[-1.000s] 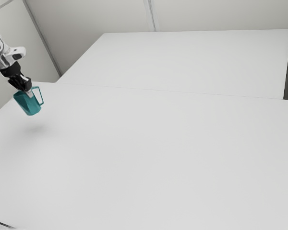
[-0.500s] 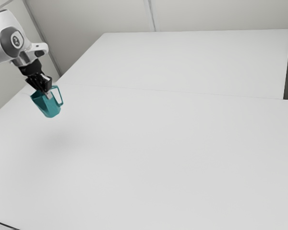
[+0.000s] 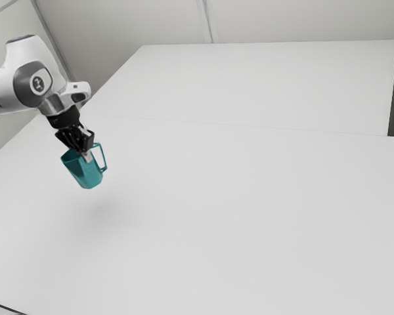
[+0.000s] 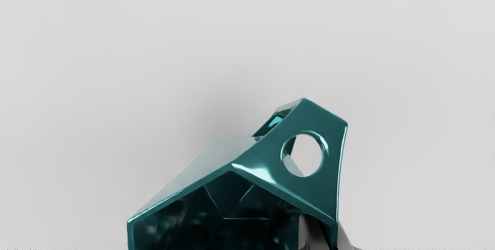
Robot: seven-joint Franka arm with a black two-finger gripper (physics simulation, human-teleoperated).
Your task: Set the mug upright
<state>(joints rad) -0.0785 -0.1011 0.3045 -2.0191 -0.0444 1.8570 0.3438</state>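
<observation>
Pinching the side of the mug [image 3: 84, 175] with the tool [image 3: 87, 156], high over the table [image 3: 236, 216]; just moved lower in the exterior view and toward its right, but tipped, so likely needs straightening before being put down

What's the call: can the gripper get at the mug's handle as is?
Probably not as is: the gripper is shut on the mug's wall, one finger inside and one outside. The handle is close by, but grabbing it likely means letting go first.
</observation>
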